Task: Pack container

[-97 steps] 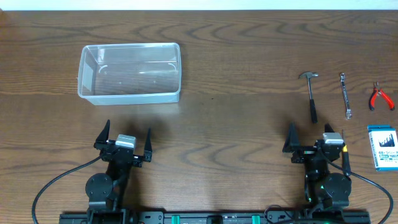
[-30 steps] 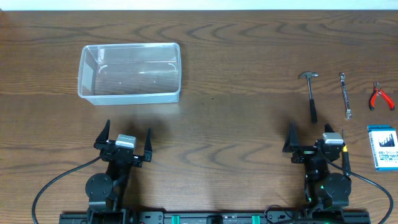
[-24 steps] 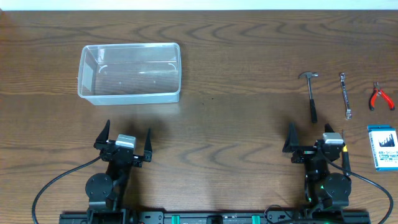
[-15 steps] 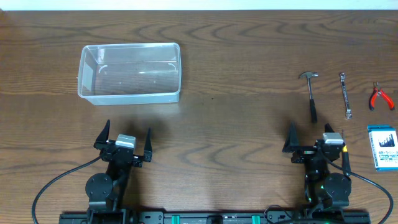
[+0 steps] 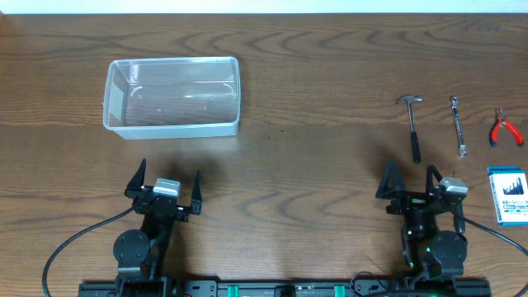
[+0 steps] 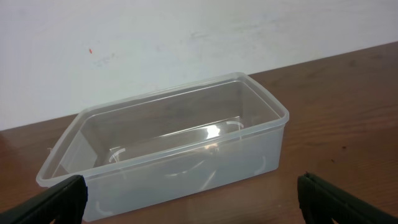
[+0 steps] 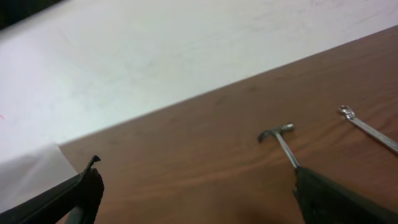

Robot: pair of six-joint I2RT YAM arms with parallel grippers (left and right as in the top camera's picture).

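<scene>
The clear plastic container (image 5: 172, 96) stands empty at the table's back left; it also fills the left wrist view (image 6: 168, 146). My left gripper (image 5: 169, 183) is open and empty, a little in front of the container. A small hammer (image 5: 412, 124), a wrench (image 5: 458, 125), red-handled pliers (image 5: 504, 128) and a blue-and-white box (image 5: 506, 195) lie at the right. My right gripper (image 5: 410, 180) is open and empty, just in front of the hammer (image 7: 281, 140); the wrench (image 7: 370, 129) shows at the right edge of the right wrist view.
The wooden table (image 5: 313, 165) runs to a white wall at the back. Both arm bases sit at the front edge, with black cables trailing from them.
The right wrist has turned slightly to the right; its camera housing has shifted right. The left arm and all objects have not moved.
</scene>
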